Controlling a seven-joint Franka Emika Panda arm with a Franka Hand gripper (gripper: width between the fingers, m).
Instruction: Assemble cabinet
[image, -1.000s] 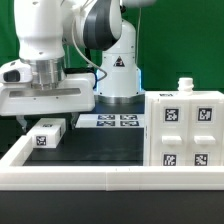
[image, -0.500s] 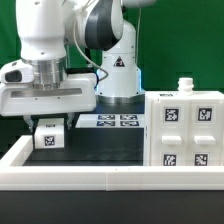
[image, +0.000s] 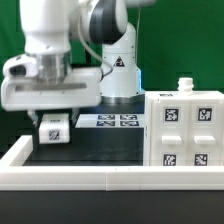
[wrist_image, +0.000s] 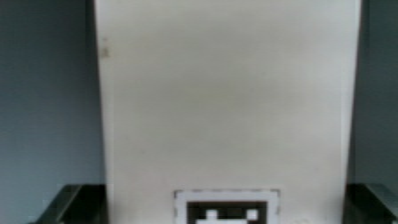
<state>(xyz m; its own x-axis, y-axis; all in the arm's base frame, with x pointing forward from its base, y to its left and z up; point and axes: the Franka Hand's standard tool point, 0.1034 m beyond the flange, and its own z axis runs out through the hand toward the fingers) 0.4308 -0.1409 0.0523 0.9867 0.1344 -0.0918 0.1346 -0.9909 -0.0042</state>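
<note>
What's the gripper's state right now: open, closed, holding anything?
Gripper: closed on the white tagged panel, one finger on each side of it.

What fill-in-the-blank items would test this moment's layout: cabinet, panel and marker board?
1. The cabinet stands at the exterior view's ___ side.
2. The gripper is closed on a ___ panel that bears a tag.
3. In the exterior view, the marker board shows between the panel and the ___.
Missing words: right; white; cabinet.
</note>
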